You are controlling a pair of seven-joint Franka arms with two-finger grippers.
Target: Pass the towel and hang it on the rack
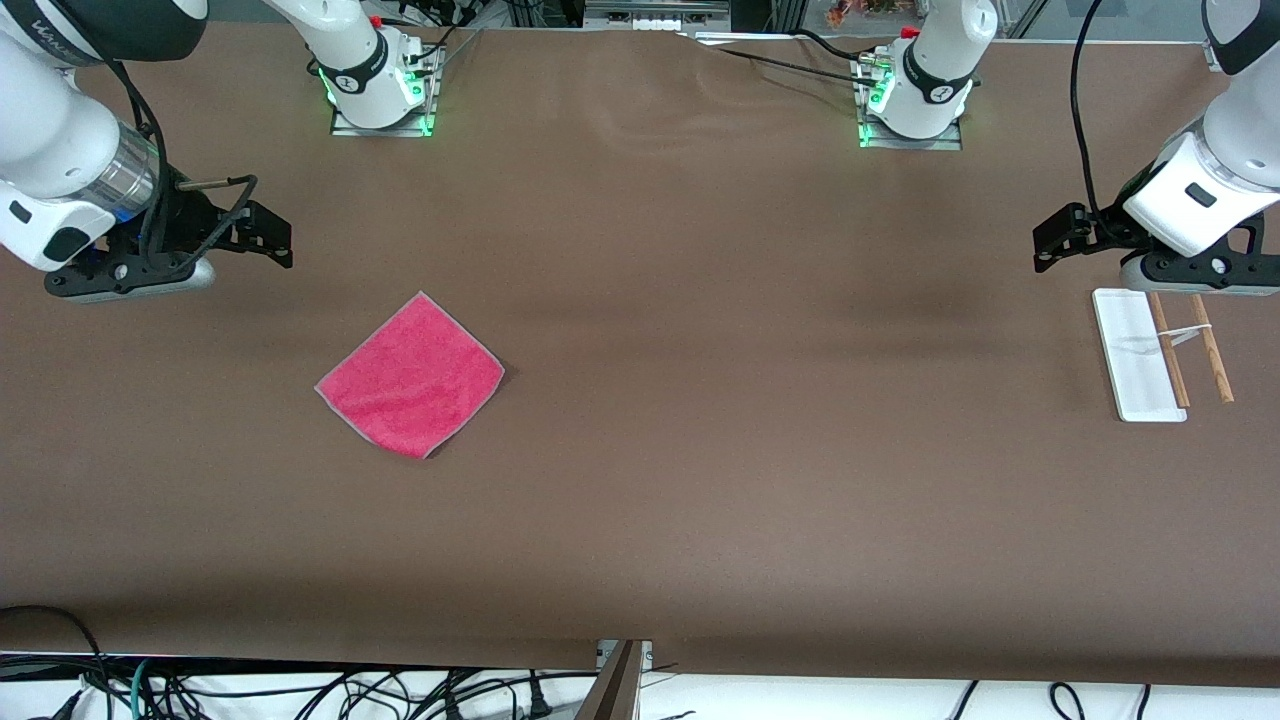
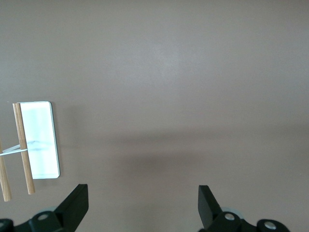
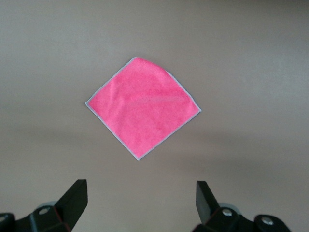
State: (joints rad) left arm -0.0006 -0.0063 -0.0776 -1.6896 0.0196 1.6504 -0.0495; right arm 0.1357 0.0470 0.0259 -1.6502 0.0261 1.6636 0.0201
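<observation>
The towel [image 1: 410,375] lies nearest the front camera, spread flat on the brown table [image 1: 700,480] toward the right arm's end, turned so one corner points at the camera. It lies flat and untouched, so the pickup has not begun. The right gripper [image 1: 272,235] hangs in the air off the towel's farther corner, its jaws spread wide and empty; in the right wrist view the towel [image 3: 143,108] lies well ahead of the open jaws, centred between their lines. That line-up suggests the arm is posed to descend on it.

The rack [image 1: 1160,355] stands at the left arm's end, white base on the table, its two brown rods joined by a pale crossbar. The left gripper [image 1: 1062,235] waits above the table just beside the rack, jaws wide apart and holding nothing. That placement likely suits receiving the towel mid-table, then hanging it close by.
</observation>
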